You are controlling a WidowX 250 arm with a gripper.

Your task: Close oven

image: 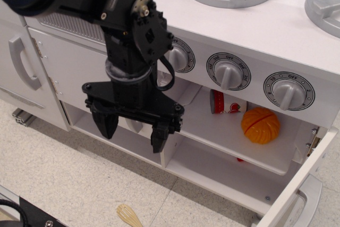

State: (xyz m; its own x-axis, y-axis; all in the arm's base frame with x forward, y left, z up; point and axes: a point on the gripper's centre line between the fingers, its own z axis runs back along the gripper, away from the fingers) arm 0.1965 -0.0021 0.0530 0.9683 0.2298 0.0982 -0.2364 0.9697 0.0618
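Observation:
The white toy-kitchen oven (pixel 228 131) stands open, and I can see its shelf and inner space. Its door (pixel 297 184) is swung out at the lower right and shows edge-on, with the silver-grey bar handle (pixel 312 199) on its outer side. The window does not show from here. My black gripper (pixel 133 130) hangs open and empty in front of the oven's left part, fingers pointing down, far left of the door and not touching it.
An orange ball (pixel 260 125) and a red-and-white can (pixel 223 102) sit on the oven shelf. Three grey knobs (pixel 228 72) line the panel above. A white cupboard door with a vertical grey handle (pixel 21 63) is at the left. A wooden utensil (pixel 129 216) lies on the floor.

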